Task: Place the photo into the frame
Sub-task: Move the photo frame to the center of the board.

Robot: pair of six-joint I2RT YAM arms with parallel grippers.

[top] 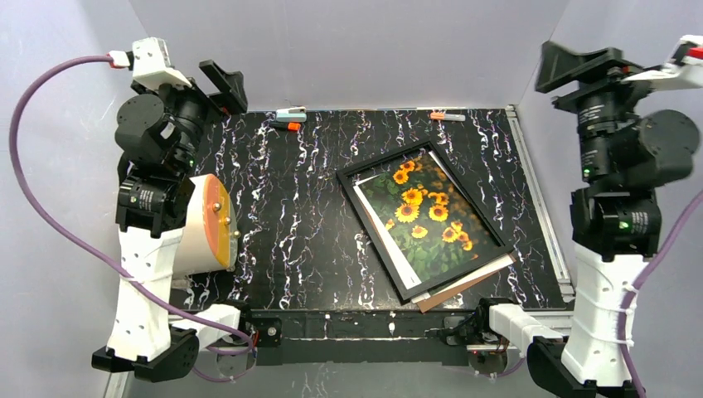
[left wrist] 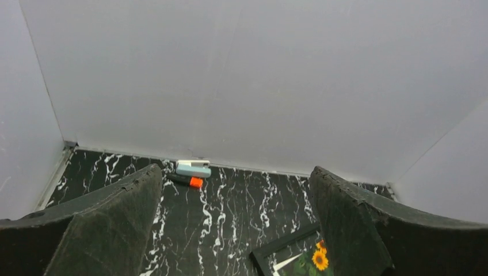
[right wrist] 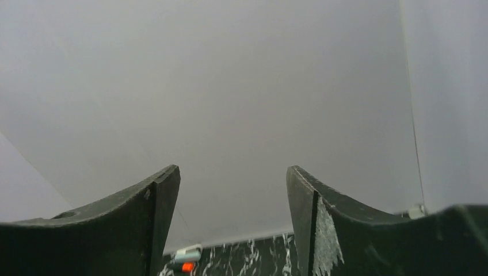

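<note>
Here, the black frame (top: 370, 236) lies flat and skewed on the marbled table (top: 282, 215). The sunflower photo (top: 423, 220) shows face up through the frame's opening, with white paper edges along the frame's left inner side. A brown backing board (top: 452, 292) pokes out from under the frame's near edge. The left gripper (top: 222, 83) hangs high, well left of the frame, jaws wide apart and empty. The right gripper (top: 580, 66) hangs high to the frame's right, jaws apart, holding nothing.
</note>
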